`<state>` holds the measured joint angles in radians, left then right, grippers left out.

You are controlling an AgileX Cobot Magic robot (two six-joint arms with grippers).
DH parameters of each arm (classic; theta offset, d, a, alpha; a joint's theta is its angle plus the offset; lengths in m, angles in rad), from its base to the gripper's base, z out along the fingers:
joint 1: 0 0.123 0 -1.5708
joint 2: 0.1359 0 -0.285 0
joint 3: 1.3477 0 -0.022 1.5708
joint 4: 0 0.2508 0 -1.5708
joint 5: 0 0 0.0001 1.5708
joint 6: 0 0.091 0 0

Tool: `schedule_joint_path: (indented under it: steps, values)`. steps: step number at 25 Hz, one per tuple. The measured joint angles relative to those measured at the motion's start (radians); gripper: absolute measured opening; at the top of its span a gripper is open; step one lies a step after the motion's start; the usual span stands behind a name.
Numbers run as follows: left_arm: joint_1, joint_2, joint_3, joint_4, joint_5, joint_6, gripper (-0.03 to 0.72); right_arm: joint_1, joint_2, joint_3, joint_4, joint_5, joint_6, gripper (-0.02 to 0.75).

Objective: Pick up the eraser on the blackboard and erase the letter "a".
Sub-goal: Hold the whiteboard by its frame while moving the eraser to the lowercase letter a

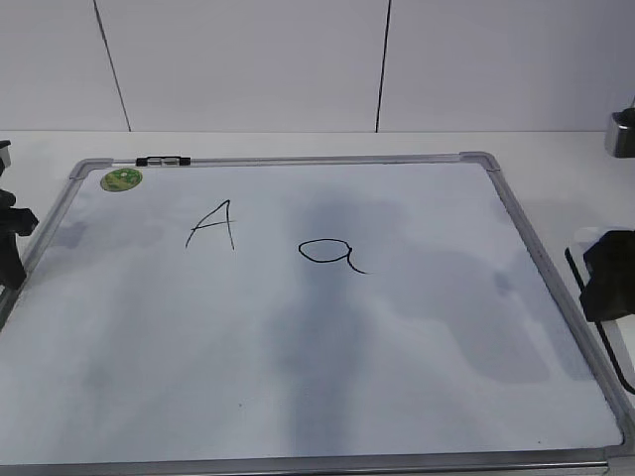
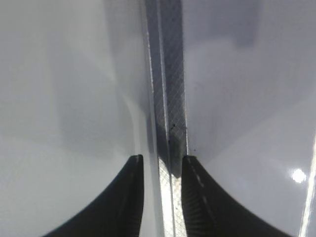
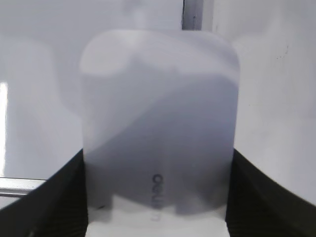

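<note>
White glossy eraser (image 3: 159, 123), oblong, rounded corners, grey lettering near base, clamped between black ribbed fingers (image 3: 59, 197) of right gripper (image 3: 158, 207) at board's right edge. Blackboard (image 1: 298, 377): smooth white surface, grey metal frame, rounded corner pieces, round green sticker (image 1: 121, 179) top left, small black-silver clip (image 1: 164, 160) on upper rail. Letter "a" (image 1: 329, 254) thin black loop with curled tail, mid-board, right of angular capital "A" (image 1: 212, 225). Left gripper (image 2: 159, 163): dark curved fingers apart, straddling textured frame rail (image 2: 170, 98), gripping nothing.
</note>
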<state>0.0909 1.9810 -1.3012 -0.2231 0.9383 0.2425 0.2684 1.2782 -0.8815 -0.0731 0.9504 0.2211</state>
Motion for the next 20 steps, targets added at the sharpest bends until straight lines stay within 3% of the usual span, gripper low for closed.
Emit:
schedule_joint_path:
  steps: [11,20]
  values:
    - [0.002,0.02,-0.004,-0.014,0.002,-0.002,0.024,0.0,0.0,0.0,0.0,-0.002,-0.004,0.529]
    - [0.003,0.021,-0.006,-0.016,0.007,-0.006,0.017,0.0,0.0,-0.006,0.036,-0.006,-0.044,0.529]
